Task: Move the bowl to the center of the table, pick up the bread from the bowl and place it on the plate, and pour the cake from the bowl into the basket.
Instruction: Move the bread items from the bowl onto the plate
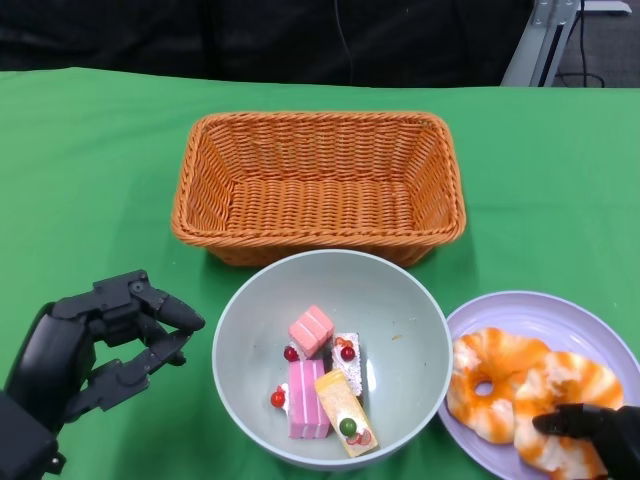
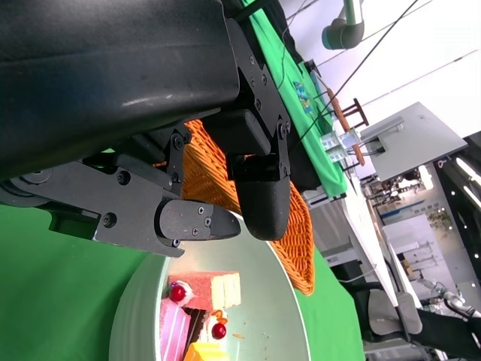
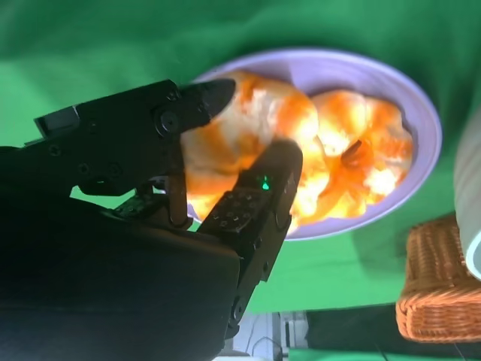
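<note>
Grey bowl sitting on the green desk, pretty much dead centre near the front edge. Everything below placed relative to that bowl.

Inside the bowl: a few cake slices, pink and cream ones with red and green toppings, bunched toward the near side. No bread left in there.

Directly behind the bowl, rims almost touching: orange wicker basket, nothing in it. Basket wall right up against the bowl's far rim.

Just right of the bowl, edges touching or nearly so: lilac plate carrying two orange-glazed bread rings, side by side and overlapping a bit.

Right hand low over the near bread ring, fingers spread on either side of it in the wrist view, resting on or just above it. Can't tell whether actually gripping it.

Left hand left of the bowl, a small gap off the rim, fingers curled partway with space between them, holding nothing.
</note>
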`<state>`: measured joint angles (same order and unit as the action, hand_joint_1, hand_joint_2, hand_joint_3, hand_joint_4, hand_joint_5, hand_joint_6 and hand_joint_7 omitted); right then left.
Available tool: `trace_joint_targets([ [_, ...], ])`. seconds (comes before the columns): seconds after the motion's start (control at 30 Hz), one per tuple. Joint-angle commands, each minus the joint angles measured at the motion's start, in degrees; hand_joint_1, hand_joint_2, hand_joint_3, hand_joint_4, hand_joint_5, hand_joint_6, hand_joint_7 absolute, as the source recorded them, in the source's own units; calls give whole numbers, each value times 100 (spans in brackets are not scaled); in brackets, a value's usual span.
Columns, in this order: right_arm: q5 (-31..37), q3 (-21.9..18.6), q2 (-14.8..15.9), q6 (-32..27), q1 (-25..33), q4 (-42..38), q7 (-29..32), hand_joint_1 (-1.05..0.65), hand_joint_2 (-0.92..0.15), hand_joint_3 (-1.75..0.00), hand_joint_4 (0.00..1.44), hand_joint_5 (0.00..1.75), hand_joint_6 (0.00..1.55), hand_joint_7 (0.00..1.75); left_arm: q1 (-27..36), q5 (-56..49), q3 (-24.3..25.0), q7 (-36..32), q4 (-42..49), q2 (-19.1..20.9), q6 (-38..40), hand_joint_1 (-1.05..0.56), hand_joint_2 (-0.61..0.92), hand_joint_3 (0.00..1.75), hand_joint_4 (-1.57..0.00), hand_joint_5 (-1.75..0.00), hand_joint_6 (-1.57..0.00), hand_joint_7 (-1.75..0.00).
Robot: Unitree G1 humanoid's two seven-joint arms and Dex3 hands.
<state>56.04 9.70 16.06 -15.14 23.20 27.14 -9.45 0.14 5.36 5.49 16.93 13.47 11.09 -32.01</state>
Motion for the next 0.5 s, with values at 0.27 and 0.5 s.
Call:
trace_joint_targets([
  [0.27,437,16,-111,-628,182,1509,-1336,-57,-92,-2,55,10,39,0,-14,11,48,16,16,112,-11,-11,92,29,-79,-134,-82,-98],
  [0.5,649,-3,-234,-746,162,1931,-1999,-60,-92,-3,57,7,37,0,-19,24,53,21,39,116,-16,-13,92,27,-79,-134,-82,-98],
])
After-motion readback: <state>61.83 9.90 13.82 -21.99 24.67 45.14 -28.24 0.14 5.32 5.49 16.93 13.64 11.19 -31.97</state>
